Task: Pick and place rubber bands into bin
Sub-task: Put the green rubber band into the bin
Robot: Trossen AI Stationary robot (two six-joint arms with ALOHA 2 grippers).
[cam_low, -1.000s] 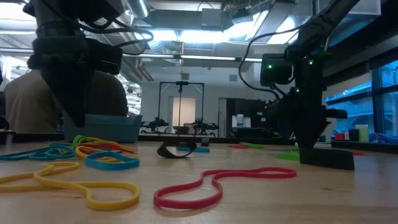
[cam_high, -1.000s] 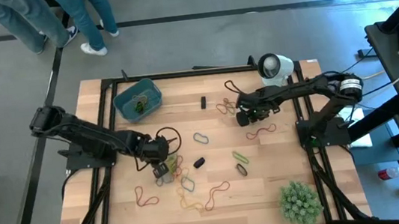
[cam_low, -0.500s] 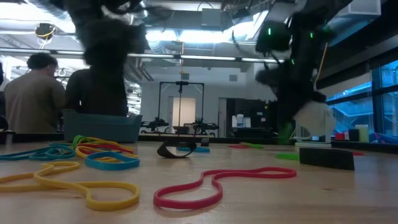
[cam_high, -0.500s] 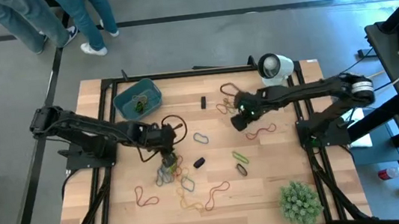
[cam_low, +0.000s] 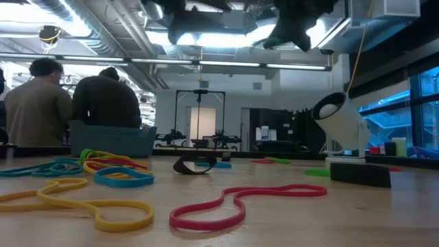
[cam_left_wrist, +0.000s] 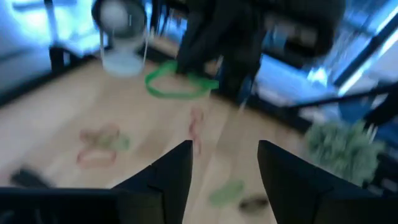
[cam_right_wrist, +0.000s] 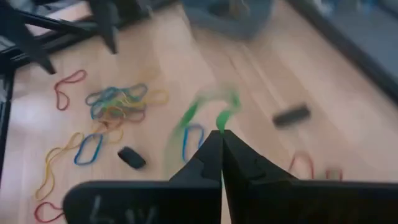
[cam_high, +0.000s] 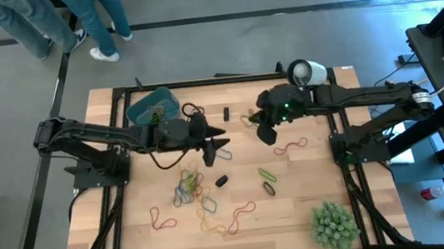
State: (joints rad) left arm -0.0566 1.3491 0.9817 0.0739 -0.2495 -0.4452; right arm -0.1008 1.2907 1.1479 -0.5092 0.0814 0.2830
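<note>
Wooden tabletop (cam_high: pixel 311 173) is spread with loose rubber bands (cam_high: pixel 189 187) around its middle. At about ten o'clock, the bin (cam_high: pixel 151 107) is seen. Fingers of the left hand (cam_high: pixel 222 143) are held apart. One green band (cam_right_wrist: pixel 202 112) is pinched in the closed right hand (cam_high: pixel 261 128), up in the air.

Coloured rubber bands (cam_high: pixel 192 188) scattered mid-table; teal bin (cam_high: pixel 152 107) far-left corner.

Bright ceiling strips (cam_low: pixel 89 31) glare white above; blue daylight comes through the right window (cam_low: pixel 411 116). Both wrist views smear with motion blur; the near bands (cam_low: pixel 103 206) look soft.
</note>
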